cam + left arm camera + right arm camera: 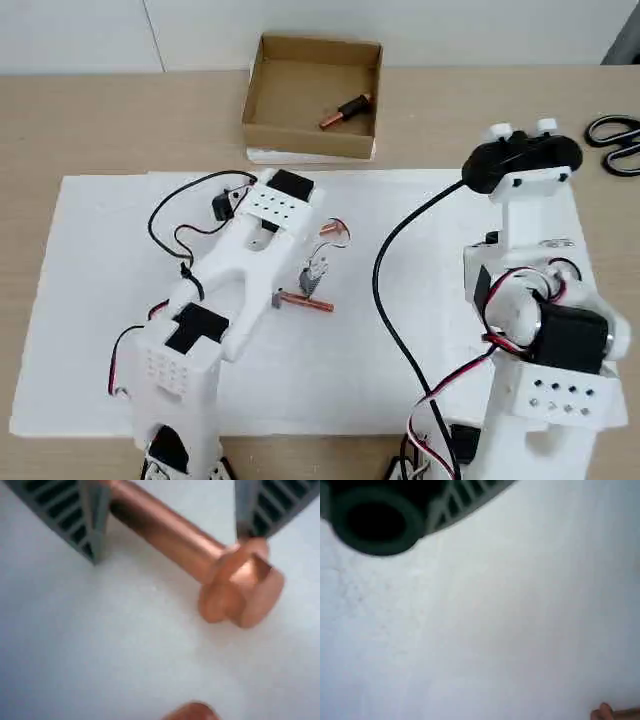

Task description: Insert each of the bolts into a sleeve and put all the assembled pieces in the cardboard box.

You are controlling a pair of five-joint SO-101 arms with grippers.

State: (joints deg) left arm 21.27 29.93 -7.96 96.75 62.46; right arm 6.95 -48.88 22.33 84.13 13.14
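Grey ribbed fingers (87, 520) of the left gripper (170, 540) are spread, one on each side of a copper bolt (195, 555) that lies flat on the white mat (100, 645). One tip sits against the bolt's head, the other stands just beside the shank. Nothing is pinched.

High view: the gripper is low over the middle of the mat with the bolt (305, 301) under its tips. A second copper piece (334, 230) lies near.

The right gripper (522, 165) is held well apart, at the mat's right side. I cannot tell whether it is parted or closed. Its wrist view has a black ring-shaped part (375, 522) close to the lens, possibly a sleeve, not confirmed.

The cardboard box (262, 100) sits beyond the mat, with one assembled piece (345, 110) inside.

Step in hand, as judged: grasping the bolt.
- Shift off the head and close across the shank, leaving the plain end free for the sleeve.
- Close slowly, since a round shank may roll or skid on the mat.
- Lift level.
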